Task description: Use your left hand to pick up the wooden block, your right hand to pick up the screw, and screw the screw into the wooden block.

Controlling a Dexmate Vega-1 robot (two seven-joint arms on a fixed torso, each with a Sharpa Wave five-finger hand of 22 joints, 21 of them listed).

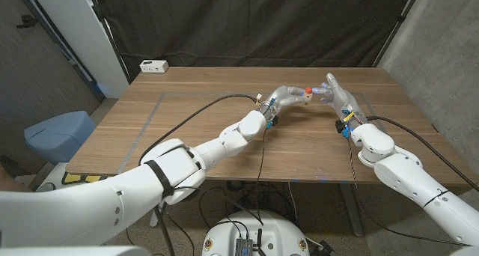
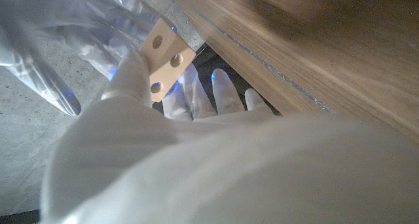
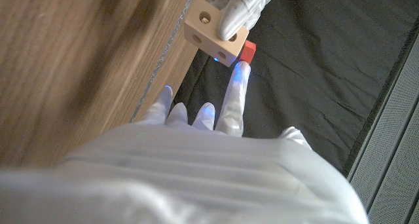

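Observation:
My left hand (image 1: 278, 100) holds the light wooden block (image 1: 304, 96) above the middle of the table, towards the far side. In the left wrist view the block (image 2: 165, 56) shows several round holes, and my fingers (image 2: 134, 73) wrap it from below. The screw, with its red head (image 1: 307, 89), sits against the block. My right hand (image 1: 334, 93) meets it from the right. In the right wrist view a fingertip (image 3: 238, 80) of my right hand touches the red head (image 3: 247, 52) next to the block (image 3: 209, 29). The screw's shaft is hidden.
A white power box (image 1: 153, 66) stands at the table's far left corner. A tape outline (image 1: 150, 117) runs around most of the wooden table (image 1: 202, 114). Black cables (image 1: 202, 110) trail over the table from both wrists. A blue chair (image 1: 58, 134) stands left of the table.

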